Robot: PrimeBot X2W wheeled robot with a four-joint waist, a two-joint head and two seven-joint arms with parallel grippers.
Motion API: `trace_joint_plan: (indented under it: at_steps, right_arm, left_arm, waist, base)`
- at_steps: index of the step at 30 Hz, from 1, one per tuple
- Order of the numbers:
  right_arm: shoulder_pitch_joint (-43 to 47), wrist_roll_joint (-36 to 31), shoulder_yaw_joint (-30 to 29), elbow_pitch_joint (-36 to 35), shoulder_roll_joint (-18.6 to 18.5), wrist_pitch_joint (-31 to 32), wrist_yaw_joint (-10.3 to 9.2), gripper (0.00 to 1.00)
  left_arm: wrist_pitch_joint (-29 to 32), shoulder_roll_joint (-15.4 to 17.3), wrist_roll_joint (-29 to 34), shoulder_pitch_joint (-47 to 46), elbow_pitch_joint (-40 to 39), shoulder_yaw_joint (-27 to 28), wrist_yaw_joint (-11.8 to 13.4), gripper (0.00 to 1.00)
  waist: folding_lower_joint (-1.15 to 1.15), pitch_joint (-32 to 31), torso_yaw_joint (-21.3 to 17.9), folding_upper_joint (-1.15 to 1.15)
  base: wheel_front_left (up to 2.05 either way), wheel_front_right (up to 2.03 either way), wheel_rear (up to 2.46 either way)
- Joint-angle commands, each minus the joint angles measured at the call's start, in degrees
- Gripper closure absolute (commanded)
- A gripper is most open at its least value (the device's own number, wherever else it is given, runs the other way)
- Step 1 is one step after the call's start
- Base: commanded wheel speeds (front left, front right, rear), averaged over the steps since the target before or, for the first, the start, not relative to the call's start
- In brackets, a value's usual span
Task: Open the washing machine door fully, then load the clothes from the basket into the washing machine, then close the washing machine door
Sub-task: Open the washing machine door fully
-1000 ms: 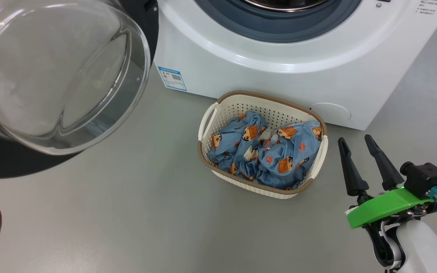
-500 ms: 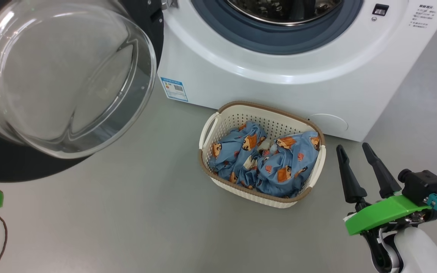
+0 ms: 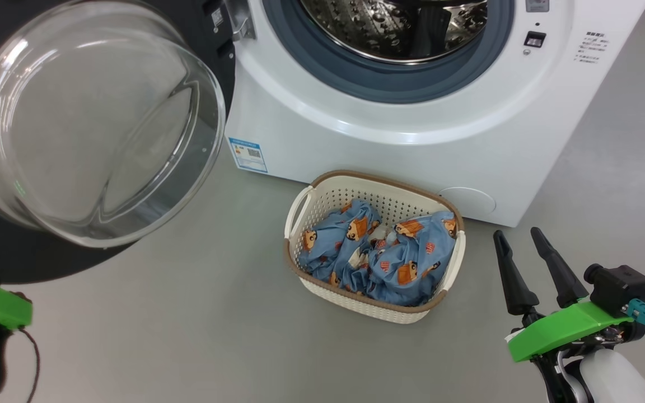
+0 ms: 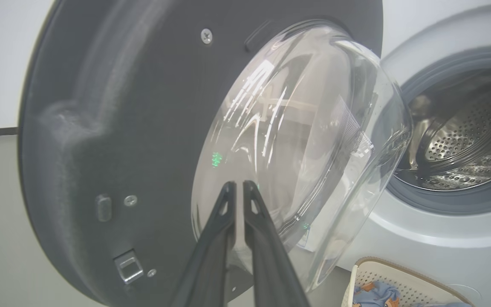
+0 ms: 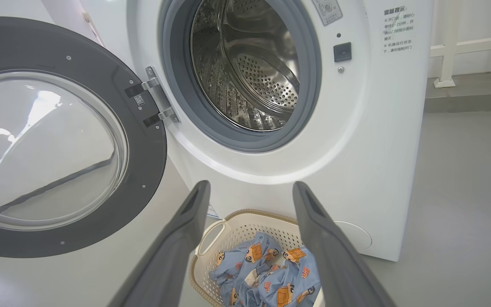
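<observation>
In the head view the camera is tilting up. More of the washing machine (image 3: 401, 151) and its steel drum (image 3: 401, 28) is showing than a second ago, while the basket (image 3: 378, 313) is sitting unmoved on the floor just in front, with the clothes (image 3: 378, 254) heaped inside. The right gripper (image 3: 516, 232) is hovering beside the basket, spread wide and empty. In the left wrist view the left gripper (image 4: 238, 184) is pointing at the glass of the washing machine door (image 4: 113, 128), its fingers pinched almost together on nothing. In the right wrist view the door is hanging swung wide off its hinge — the opening looks done, so loading is likely coming next.
</observation>
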Motion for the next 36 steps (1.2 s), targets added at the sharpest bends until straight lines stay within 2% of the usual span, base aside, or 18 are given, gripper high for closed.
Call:
trace_joint_plan:
  at_steps: [1,2,3,4,10,22,36]
  right_arm:
    - [0.3,0.3,1.6,-1.4,-0.6,-0.7,0.43,0.0]
    - [0.5,0.3,1.8,-1.3,-0.7,-0.7,0.43,0.0]
    - [0.7,0.2,1.9,-1.4,-0.8,-0.7,0.43,0.0]
    - [0.8,0.2,2.0,-1.5,-0.9,-0.7,0.43,0.0]
    - [1.5,0.4,2.2,-2.4,-1.2,-0.7,0.43,0.0]
    - [2.3,0.4,2.8,-3.3,-2.4,-0.7,0.43,0.0]
    - [2.9,0.3,2.5,-4.0,-3.9,-0.7,0.43,0.0]
  left_arm:
    - [-0.4,2.4,0.4,0.2,-2.5,2.6,0.1,1.0]
    - [-0.4,2.1,0.6,0.9,-3.7,3.0,0.1,0.8]
    - [-0.4,1.8,0.9,1.6,-4.9,3.2,0.1,0.36]
    - [-0.4,1.5,1.2,2.4,-6.1,3.3,0.2,0.02]
    - [-0.4,-0.6,2.1,6.9,-14.0,5.1,1.3,0.0]
    - [-0.3,-3.6,2.7,13.9,-25.1,4.0,3.7,0.0]
    - [-0.2,-6.2,3.0,18.5,-29.6,2.4,5.7,0.0]
  waist:
    - [0.01,-0.8,-0.7,0.0]
    - [0.01,-1.1,-1.0,0.0]
    - [0.01,-1.3,-1.3,0.0]
    - [0.01,-1.6,-1.6,0.0]
    - [0.01,-3.0,-3.6,0.0]
    - [0.01,-4.7,-8.7,0.0]
    - [0.01,-6.5,-14.8,0.0]
  base:
    - [0.0,0.0,0.0]
    - [0.0,0.0,0.0]
    - [0.0,0.0,0.0]
    - [0.0,0.0,0.0]
    - [0.0,0.0,0.0]
    - [0.0,0.0,0.0]
    - [0.0,0.0,0.0]
